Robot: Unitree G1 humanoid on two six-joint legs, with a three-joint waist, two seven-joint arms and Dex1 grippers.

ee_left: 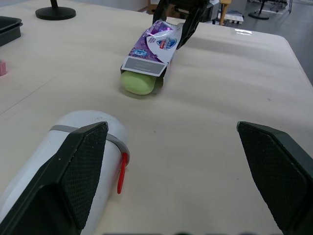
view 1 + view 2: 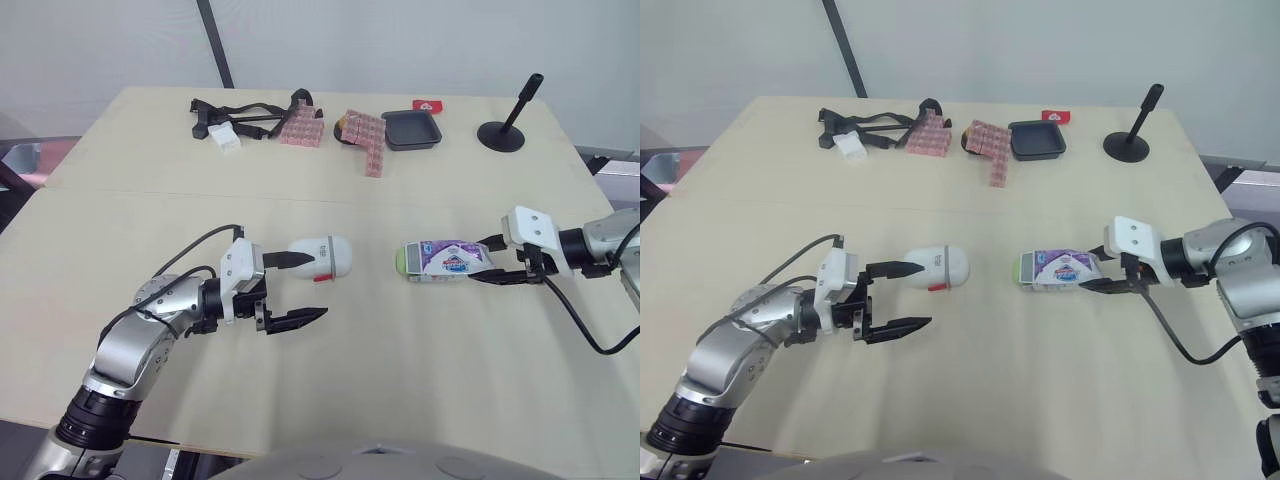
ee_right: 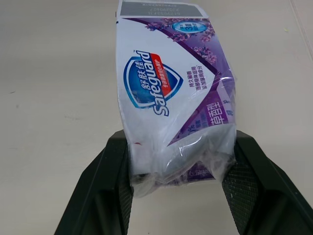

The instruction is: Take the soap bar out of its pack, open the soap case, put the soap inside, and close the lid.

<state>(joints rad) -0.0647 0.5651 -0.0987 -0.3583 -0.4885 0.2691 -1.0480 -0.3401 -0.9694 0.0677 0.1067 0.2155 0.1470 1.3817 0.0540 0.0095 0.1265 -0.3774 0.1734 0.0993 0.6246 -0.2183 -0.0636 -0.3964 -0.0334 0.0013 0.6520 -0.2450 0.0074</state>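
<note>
A: What is the right gripper [image 2: 497,262] doing?

B: It is pinching the sealed right end of the Safeguard soap pack [image 2: 450,260], its two fingers pressing in on the crumpled wrapper from either side. The pack is lying flat on the table [image 2: 380,360], right of centre, and the green soap bar [image 2: 401,263] is poking out of the open left end.

A: And the left gripper [image 2: 318,288]?

B: It is hanging spread wide, gripping nothing. The white soap case [image 2: 328,255] is sitting at its far finger, though I cannot tell whether that finger is touching it. The case is lying shut, left of centre, with its red catch [image 2: 322,278] facing the near side.

A: So how should the bar be coming out?

B: I am judging that the right gripper should be squeezing wrapper only, not the bar's tail, or it is clamping the soap in. While the left one is staying by the case, the right one should be drawing the pack rightward off the bar, low over the table. The bar is probably slippery, so a square grip across the pack's width is counting for more than force.
</note>
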